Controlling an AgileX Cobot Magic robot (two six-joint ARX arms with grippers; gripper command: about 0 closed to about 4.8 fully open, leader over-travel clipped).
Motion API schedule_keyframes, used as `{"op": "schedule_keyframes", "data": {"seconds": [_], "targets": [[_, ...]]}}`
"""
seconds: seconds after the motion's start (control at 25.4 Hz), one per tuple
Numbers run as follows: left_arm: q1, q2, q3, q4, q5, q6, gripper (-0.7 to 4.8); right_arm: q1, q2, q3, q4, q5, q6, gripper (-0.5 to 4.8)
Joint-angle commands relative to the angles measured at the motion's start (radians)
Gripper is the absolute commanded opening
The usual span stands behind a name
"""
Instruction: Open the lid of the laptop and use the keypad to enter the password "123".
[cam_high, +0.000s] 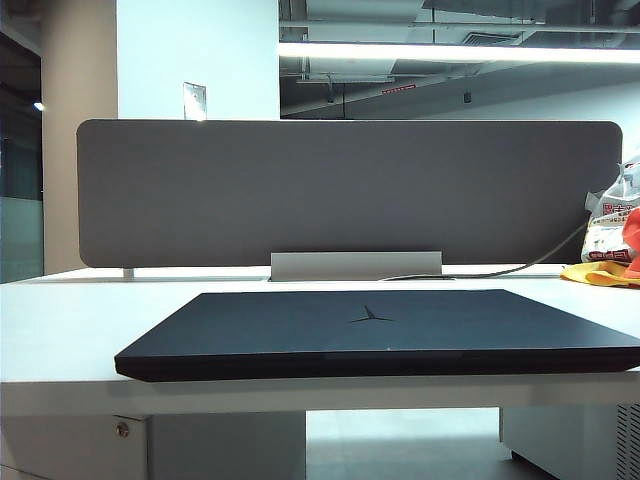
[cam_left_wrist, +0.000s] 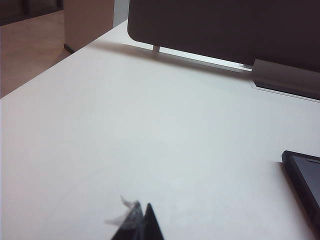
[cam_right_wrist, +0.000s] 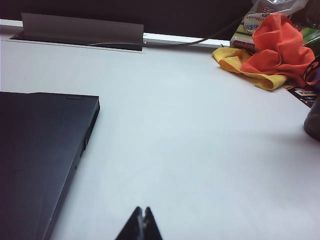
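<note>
The left claw (cam_left_wrist: 142, 220) is seen pressed together, empty, low over bare worktop (cam_left_wrist: 150, 130) off the laptop's (cam_high: 380, 330) left side. The right claw (cam_right_wrist: 144, 222) is likewise pinched together and empty, off the laptop's right edge. The lid (cam_high: 370, 320) is lying flat down, so the keypad is hidden. Trouble is foreseen at the thin front seam: a closed tip could be skidded off, and the whole laptop shoved toward the grey divider (cam_high: 350, 190).
</note>
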Motion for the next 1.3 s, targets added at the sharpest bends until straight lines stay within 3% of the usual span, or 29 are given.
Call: {"op": "schedule_keyframes", "data": {"seconds": [0.04, 0.16, 0.24, 0.31, 0.67, 0.83, 1.02, 1.3], "targets": [[0.002, 0.0, 0.0, 0.006, 0.004, -0.01, -0.05, 0.002, 0.0, -0.003, 0.019, -0.005, 0.004, -0.05], [0.002, 0.0, 0.0, 0.006, 0.047, -0.111, -0.05, 0.002, 0.0, -0.003, 0.025, -0.039, 0.054, -0.05], [0.002, 0.0, 0.0, 0.012, 0.107, -0.251, -0.05, 0.003, 0.0, -0.003, 0.065, -0.071, 0.149, -0.04], [0.002, 0.0, 0.0, 0.013, 0.152, -0.282, -0.05, 0.003, 0.0, -0.003, 0.087, -0.078, 0.215, -0.04], [0.002, 0.0, 0.002, 0.013, 0.382, -0.287, -0.05, 0.003, 0.0, -0.003, 0.097, -0.119, 0.293, -0.05], [-0.006, 0.0, 0.007, 0.009, 0.415, -0.29, -0.05, 0.009, 0.0, -0.002, 0.097, -0.148, 0.307, -0.05], [-0.097, 0.002, 0.081, -0.116, 0.376, -0.254, -0.05, 0.043, 0.0, 0.003, 0.1, -0.148, 0.397, -0.05], [-0.285, 0.063, 0.168, -0.16, 0.28, -0.253, -0.05, 0.103, 0.001, 0.081, 0.076, -0.105, 0.435, -0.06]]}}
